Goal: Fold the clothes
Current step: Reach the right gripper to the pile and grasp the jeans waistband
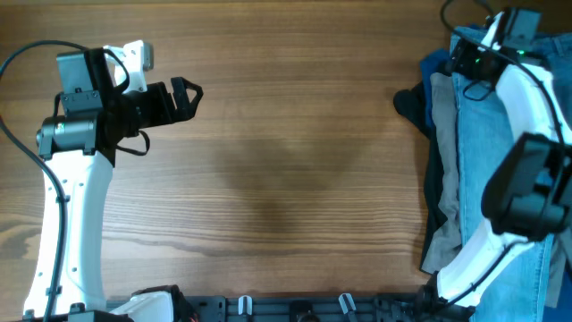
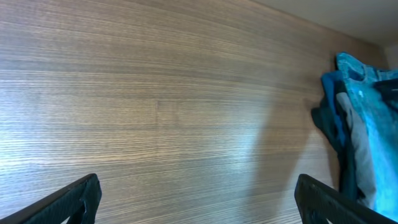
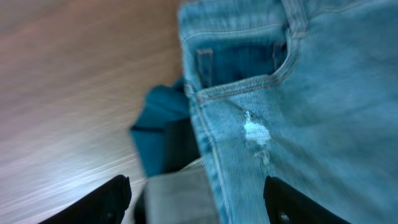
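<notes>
Your right fingers (image 3: 107,200) are spread wide with nothing between them, above the light-blue jeans (image 3: 311,93). The jeans top the clothes pile (image 1: 444,179) at the right edge of the tabletop (image 1: 286,179). Your left fingers (image 2: 69,200) are spread even wider and hold nothing, over the wood well apart from the pile.

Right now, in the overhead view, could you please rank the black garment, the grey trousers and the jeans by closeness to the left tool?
1. Black garment, at the pile's left edge, nearest the left tool.
2. Grey trousers, just right of it.
3. Jeans, farthest right.
</notes>
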Motion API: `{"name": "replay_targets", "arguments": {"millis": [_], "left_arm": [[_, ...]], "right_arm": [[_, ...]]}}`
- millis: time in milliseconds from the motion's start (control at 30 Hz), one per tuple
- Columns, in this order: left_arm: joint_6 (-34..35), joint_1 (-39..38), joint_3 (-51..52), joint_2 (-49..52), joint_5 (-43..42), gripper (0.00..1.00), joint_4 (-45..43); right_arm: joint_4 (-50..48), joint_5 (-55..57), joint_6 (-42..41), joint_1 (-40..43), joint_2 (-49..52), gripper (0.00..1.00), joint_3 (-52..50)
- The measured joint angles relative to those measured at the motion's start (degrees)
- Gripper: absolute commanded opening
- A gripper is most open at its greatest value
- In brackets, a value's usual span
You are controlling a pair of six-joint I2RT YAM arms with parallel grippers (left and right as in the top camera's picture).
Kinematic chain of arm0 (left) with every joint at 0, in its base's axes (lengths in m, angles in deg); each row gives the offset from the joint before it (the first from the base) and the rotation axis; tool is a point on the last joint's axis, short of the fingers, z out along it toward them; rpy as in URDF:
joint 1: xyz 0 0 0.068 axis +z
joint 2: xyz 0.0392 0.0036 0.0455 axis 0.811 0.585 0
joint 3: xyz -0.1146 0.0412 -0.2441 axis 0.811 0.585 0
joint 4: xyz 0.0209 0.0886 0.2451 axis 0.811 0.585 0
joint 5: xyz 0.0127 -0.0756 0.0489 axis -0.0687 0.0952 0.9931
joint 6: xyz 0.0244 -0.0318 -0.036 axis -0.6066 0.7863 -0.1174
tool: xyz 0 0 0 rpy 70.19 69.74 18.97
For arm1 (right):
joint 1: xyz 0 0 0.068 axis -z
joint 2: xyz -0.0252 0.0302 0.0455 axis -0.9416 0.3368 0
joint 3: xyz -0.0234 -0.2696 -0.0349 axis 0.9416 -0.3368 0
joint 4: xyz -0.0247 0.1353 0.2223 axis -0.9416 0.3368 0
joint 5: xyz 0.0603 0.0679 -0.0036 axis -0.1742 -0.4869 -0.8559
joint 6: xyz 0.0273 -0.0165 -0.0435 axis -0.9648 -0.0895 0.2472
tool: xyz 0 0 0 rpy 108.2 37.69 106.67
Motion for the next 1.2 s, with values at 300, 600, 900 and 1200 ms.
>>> {"name": "replay_targets", "arguments": {"millis": [300,600,900,1200], "left_arm": [[0.02,0.0,0.0,0.0,-0.98,1.0,0.46],[0.02,0.0,0.0,0.0,-1.38,1.0,1.01],[0.0,0.0,0.0,0.0,-1.38,1.0,1.03],[0.02,0.0,0.0,0.0,-1.38,1.0,1.03]], "right_arm": [[-0.04,2.4,0.63,-0.17,5.95,0.54,0.02],[0.76,11.37,1.22,-0.98,7.54,0.24,0.02],[0.37,12.11,3.06,-0.83,4.81,0.3,0.02],[-0.85,11.45,3.48,-0.59,4.5,0.07,-0.02]]}}
